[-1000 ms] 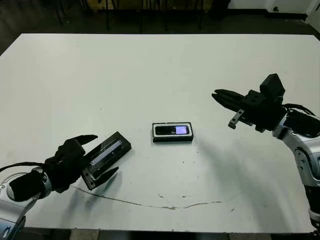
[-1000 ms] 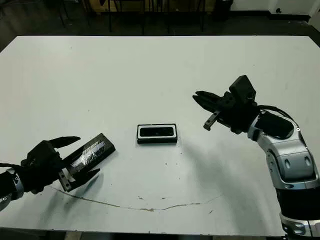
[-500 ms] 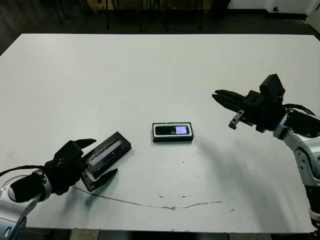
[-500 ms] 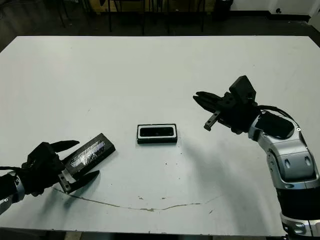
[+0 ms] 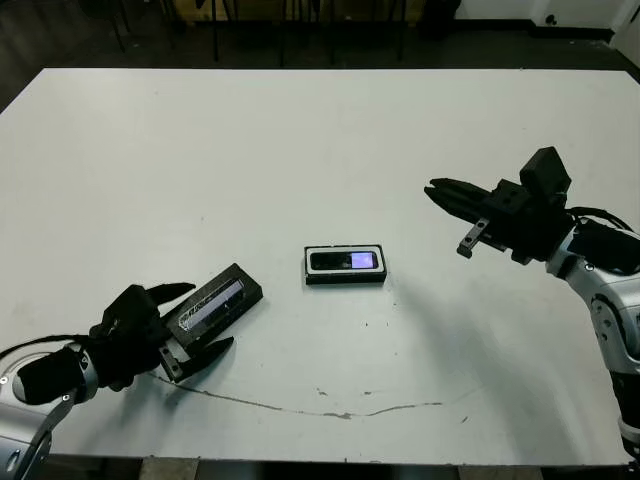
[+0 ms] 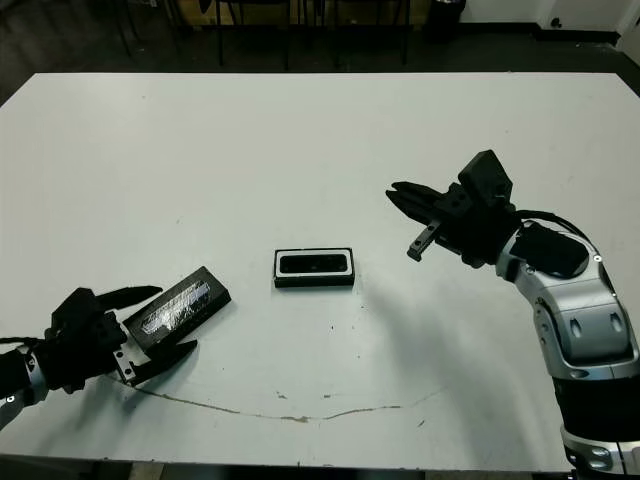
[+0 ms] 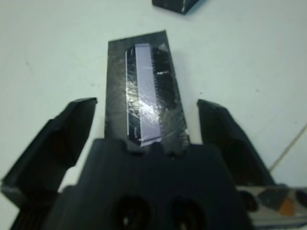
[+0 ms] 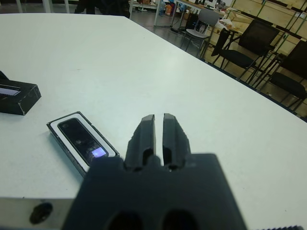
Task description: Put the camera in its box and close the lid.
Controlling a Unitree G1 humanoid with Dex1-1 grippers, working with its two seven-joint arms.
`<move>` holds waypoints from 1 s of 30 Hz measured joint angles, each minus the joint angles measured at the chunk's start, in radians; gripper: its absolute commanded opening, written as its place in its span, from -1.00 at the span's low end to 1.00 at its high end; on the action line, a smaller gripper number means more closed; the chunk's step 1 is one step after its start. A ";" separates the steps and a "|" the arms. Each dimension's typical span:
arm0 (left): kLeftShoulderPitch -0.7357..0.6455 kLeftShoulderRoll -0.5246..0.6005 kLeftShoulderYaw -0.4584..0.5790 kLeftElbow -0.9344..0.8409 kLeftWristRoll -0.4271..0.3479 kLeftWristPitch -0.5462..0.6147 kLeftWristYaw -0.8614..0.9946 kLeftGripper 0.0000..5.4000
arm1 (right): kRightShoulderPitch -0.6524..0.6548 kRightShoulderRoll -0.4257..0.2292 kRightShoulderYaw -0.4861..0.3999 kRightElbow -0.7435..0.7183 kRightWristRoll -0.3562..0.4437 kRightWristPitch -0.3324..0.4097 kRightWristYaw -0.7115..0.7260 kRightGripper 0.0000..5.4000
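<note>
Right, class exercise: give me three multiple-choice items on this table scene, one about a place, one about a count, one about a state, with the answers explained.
1. Where is the camera?
A. Inside the box
B. On the lid
C. In the right gripper

2. How many grippers touch the box?
A. Two
B. One
C. None

3. How is the left gripper?
A. Shut on the camera
B. Open around the lid's near end
C. Shut, empty

Answers: 1 A, its lit screen shows within the white-lined rim. 2 C, both are well clear of it. 3 B, fingers spread either side of the lid.

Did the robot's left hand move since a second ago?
Yes. The left gripper has come down a little toward the table, staying at the lid. Its jaws are open on either side of the lid, which stayed put.
</note>
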 measured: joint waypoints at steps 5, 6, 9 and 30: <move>0.000 0.003 -0.006 -0.001 -0.011 -0.003 -0.027 0.15 | 0.004 0.000 -0.002 0.000 0.003 0.003 0.000 -1.00; 0.000 0.007 -0.007 -0.005 -0.009 0.001 -0.029 0.09 | 0.004 0.000 -0.002 0.000 0.003 0.003 0.000 -1.00; -0.001 0.013 -0.008 -0.009 -0.008 0.005 -0.035 0.05 | 0.005 -0.001 -0.002 -0.007 0.003 0.008 0.000 -1.00; -0.222 0.112 0.081 -0.150 -0.142 0.265 -0.054 0.05 | 0.012 0.000 -0.005 -0.011 0.013 0.015 -0.001 -1.00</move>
